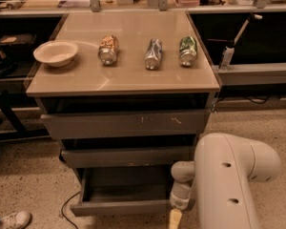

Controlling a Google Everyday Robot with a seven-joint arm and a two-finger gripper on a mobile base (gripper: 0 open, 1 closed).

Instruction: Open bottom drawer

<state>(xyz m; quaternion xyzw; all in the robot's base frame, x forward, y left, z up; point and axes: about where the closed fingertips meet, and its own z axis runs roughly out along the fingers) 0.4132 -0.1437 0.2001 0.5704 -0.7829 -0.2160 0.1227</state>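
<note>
The bottom drawer [119, 207] is the lowest, shortest grey front of the cabinet. It stands pulled out, and its flat grey tray [126, 191] shows inside. My gripper [175, 217] hangs at the drawer's right front corner, below my white arm [229, 175]. One yellowish fingertip [175, 218] shows at the frame's lower edge. The mid-sized drawer [126, 156] and the tall scratched drawer [126, 124] sit above it.
On the cabinet top [126, 75] lie a white bowl [56, 53] and three cans [152, 53] on their sides. A shoe [12, 220] and a black cable [66, 204] are on the floor at the left. Shelving stands to both sides.
</note>
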